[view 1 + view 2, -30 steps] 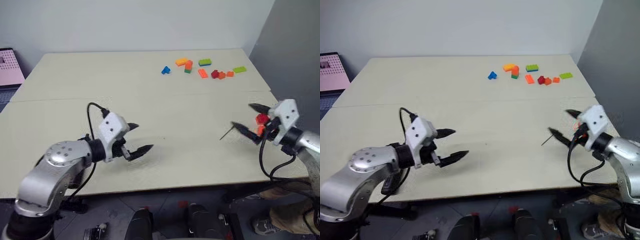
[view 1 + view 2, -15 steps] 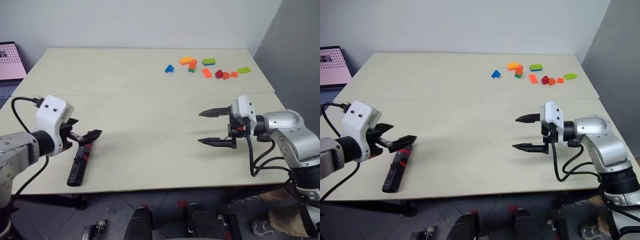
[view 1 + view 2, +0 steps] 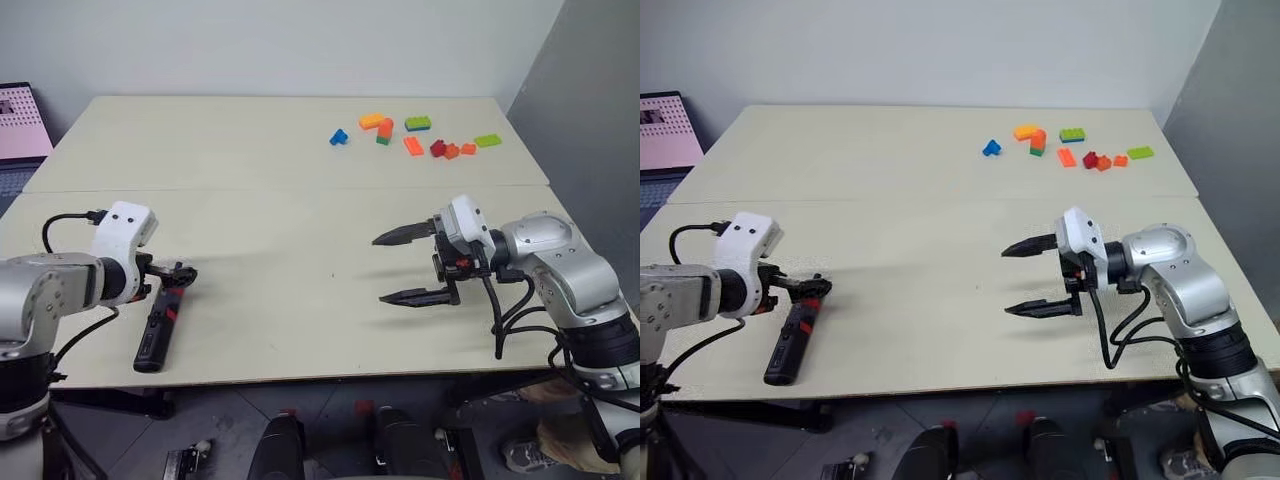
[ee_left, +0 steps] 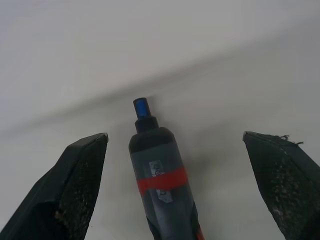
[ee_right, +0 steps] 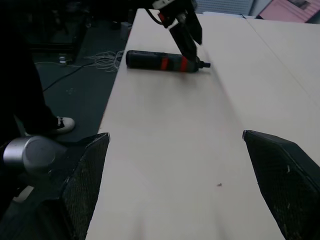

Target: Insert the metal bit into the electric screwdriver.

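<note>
The thin metal bit cannot be made out in any view at this moment. The electric screwdriver, a slim black pen-shaped cylinder of matte finish with a red band near its tapered tip, lies flat on the pale beige desk close to the front edge near the front left corner, its tip toward the desk centre and its butt toward the front edge. In the left wrist view a small blue-tinted socket shows at the tip, and a pale label on the barrel is too small to read; the rear of the barrel is cut off there. The left gripper, two black wedge-shaped fingers on a white housing, is spread wide and hangs over the screwdriver's tip end; the left wrist view shows one finger on each side of the barrel with clear gaps, so nothing is grasped. The fingertips do not touch the desk. The right gripper, also fully spread and empty, hovers above the desk right of centre, fingers pointing toward the left side. A loose cluster of small coloured plastic toy bricks in blue, orange, green and red sits near the back right corner, well apart from both grippers. A pink-screened device is cut off beyond the left edge.
</note>
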Robot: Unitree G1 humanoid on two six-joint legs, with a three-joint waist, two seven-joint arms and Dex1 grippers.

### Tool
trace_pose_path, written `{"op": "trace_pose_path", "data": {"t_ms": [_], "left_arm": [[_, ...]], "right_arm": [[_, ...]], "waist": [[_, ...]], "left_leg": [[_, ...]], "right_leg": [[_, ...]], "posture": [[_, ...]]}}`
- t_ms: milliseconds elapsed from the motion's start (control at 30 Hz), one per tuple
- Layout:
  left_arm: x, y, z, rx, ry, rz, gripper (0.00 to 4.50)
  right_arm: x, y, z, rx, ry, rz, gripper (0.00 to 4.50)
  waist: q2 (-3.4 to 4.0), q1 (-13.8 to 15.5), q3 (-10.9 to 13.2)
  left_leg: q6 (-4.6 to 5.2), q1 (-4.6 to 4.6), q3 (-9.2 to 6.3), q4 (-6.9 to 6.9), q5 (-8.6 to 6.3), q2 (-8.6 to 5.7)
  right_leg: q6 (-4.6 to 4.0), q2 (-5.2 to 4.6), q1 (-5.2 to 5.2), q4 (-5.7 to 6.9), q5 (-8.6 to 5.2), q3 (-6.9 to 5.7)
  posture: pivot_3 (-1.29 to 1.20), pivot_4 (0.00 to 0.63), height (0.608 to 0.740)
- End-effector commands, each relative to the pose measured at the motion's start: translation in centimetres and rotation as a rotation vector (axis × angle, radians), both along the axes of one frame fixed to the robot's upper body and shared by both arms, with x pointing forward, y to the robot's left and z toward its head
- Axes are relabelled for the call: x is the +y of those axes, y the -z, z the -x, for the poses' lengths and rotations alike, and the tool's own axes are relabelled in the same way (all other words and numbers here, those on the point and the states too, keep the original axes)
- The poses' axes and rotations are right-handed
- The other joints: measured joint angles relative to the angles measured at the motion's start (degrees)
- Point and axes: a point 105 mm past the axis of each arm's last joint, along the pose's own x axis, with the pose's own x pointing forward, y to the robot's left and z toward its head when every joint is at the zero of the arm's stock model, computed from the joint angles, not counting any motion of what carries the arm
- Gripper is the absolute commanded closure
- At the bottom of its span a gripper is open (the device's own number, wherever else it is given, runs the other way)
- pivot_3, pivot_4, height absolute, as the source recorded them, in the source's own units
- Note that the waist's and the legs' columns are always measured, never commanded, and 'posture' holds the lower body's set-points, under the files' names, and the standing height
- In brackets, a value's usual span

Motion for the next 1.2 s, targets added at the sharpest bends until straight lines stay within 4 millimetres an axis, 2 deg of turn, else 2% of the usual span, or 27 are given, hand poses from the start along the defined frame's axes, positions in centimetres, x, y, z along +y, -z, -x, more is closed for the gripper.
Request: {"op": "trace_pose_path", "data": {"t_ms": [33,533,633,967,1200], "left_arm": [[0.8,-0.2,-0.3,0.009,-0.065,-0.027,0.0],[1.4,1.9,-1.9,0.064,-0.167,0.038,0.0],[1.3,2.1,-2.3,0.063,-0.17,0.049,0.46],[1.5,2.8,-3.8,0.055,-0.184,0.067,2.79],[1.2,2.8,-2.9,0.076,-0.148,0.075,2.89]], "right_arm": [[0.4,-1.2,0.6,-0.026,-0.046,-0.01,0.01],[0.5,-1.0,1.0,-0.024,-0.065,0.006,0.01],[0.5,-1.0,1.2,-0.023,-0.063,0.006,0.0],[0.3,-0.8,1.6,-0.019,-0.05,0.014,0.0],[-0.2,-0.9,1.7,-0.02,-0.025,0.018,0.0]], "waist": [[0.0,0.0,0.0],[0.0,0.4,0.0],[0.0,0.6,0.0],[0.01,0.9,0.0],[0.01,0.9,0.0]], "left_leg": [[0.0,0.0,0.0,0.0,0.0,0.0],[-0.01,-0.11,-0.24,0.03,0.01,0.0],[-0.01,-0.15,-0.29,0.04,0.01,-0.01],[-0.03,-0.2,-0.34,0.07,0.02,-0.04],[-0.04,-0.2,-0.37,0.1,0.04,-0.04]], "right_leg": [[0.0,0.0,0.0,0.0,0.0,0.0],[-0.01,-0.02,0.0,0.01,0.0,-0.28],[-0.01,-0.03,0.0,0.01,0.0,-0.34],[-0.02,-0.08,0.0,0.03,0.01,-0.41],[-0.02,-0.09,0.01,0.08,0.01,-0.44]], "posture": [[0.0,0.15,0.74],[0.0,0.15,0.74],[0.0,0.15,0.74],[0.0,0.15,0.74],[0.0,0.15,0.74]]}}
